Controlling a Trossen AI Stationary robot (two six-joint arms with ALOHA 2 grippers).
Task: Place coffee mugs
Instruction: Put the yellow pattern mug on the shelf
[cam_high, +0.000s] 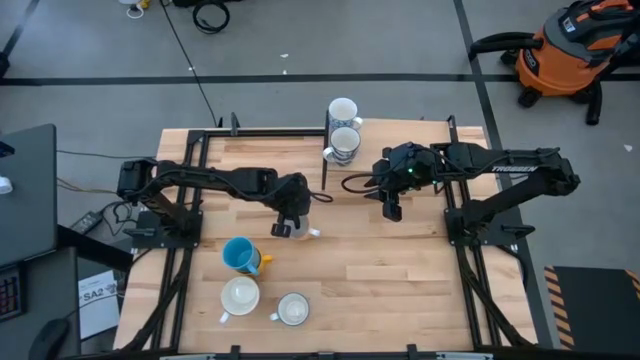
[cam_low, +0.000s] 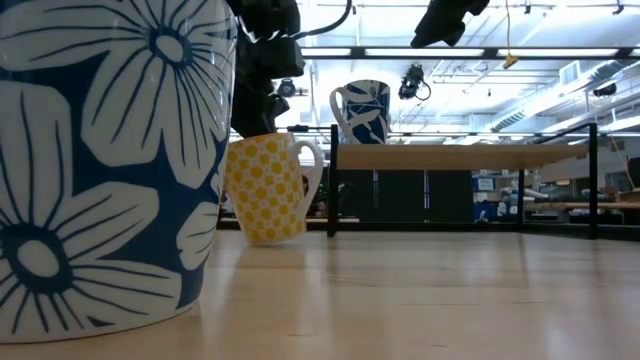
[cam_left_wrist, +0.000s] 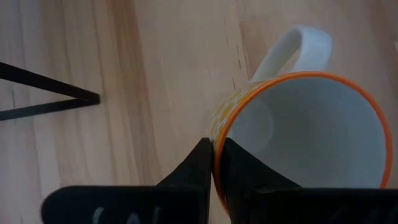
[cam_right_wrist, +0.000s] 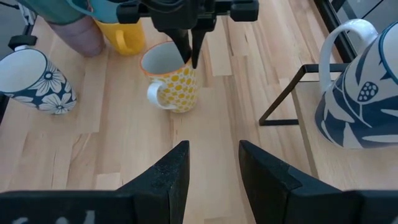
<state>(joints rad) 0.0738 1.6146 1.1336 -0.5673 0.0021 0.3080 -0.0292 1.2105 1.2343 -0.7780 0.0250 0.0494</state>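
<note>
Both arms are matte black, built of slim tubular links joined by bulkier rounded joint housings, and each is mounted on a black metal frame base. The left arm's black two-fingered claw ends in flat, tapering fingers with smooth dark faces. The right arm's matching black claw has broad, blocky fingers with bevelled inner edges. A thin black cable loops beside the right arm's wrist housing.

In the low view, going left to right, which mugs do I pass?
Big blue mug with white flowers, close to the camera → yellow-dotted mug with a white handle, under the left pincer → blue-and-white leaf-pattern mug up on the raised shelf.
</note>
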